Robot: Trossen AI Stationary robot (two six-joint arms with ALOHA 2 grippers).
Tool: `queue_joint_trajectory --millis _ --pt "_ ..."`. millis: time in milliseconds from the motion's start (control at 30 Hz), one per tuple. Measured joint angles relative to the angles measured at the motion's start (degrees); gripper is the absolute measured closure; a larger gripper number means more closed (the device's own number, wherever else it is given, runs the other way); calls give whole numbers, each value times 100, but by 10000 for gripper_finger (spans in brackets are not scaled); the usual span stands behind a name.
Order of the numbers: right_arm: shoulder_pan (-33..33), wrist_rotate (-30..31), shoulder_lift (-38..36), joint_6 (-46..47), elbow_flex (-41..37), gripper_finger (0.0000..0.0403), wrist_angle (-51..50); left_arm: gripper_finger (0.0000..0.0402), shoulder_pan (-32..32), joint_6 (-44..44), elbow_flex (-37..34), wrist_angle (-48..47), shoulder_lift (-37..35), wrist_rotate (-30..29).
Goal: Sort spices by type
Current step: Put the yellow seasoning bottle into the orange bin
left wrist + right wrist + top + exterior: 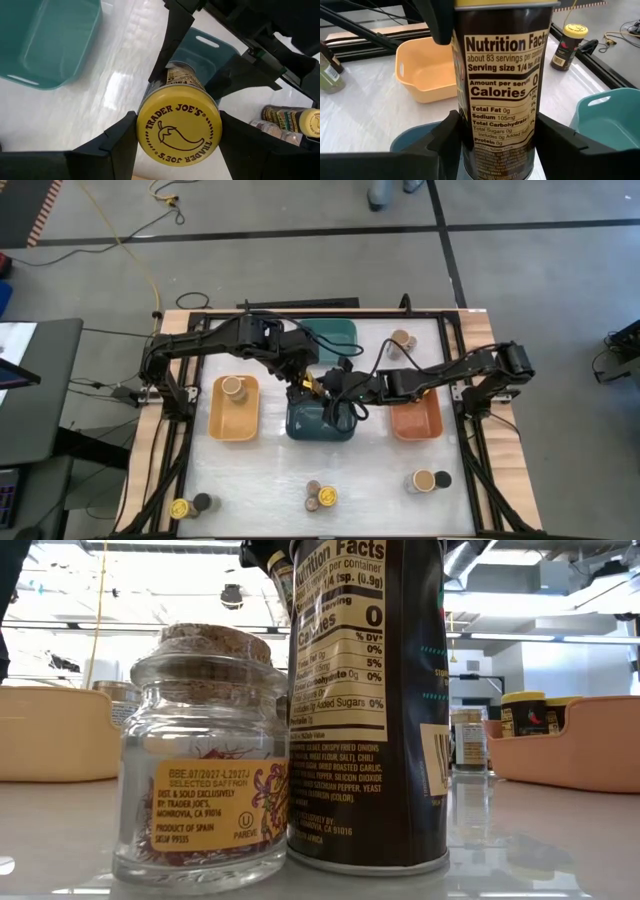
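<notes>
Two grippers on one yellow-lidded jar (179, 122) above the dark-blue bin (322, 422), left gripper (178, 142) closed on its lid, right gripper (495, 132) with fingers against its labelled body, teal bin (328, 335) just behind, other jars at table edges.

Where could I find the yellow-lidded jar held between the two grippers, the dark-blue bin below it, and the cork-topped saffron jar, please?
yellow-lidded jar (179, 127): left wrist view, centre of its yellow lid.
dark-blue bin (318, 427): high view, on its near wall.
cork-topped saffron jar (205, 802): low view, on its orange label.
</notes>
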Motion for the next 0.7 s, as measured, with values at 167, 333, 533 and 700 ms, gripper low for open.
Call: queue_joint_trajectory --millis 167,333,533,700 --pt "-1 22 0 11 0 172 -10 158 0 112 -1 78 0 -38" --pt "2 -11 19 2 -10 172 -85 126 7 50 3 180 0 -71" --pt "1 -22 22 64 -13 172 -34 71 8 232 5 162 -10 -64" --pt "-1 45 -38 197 -13 171 -38 64 -14 350 3 159 -465 -323"
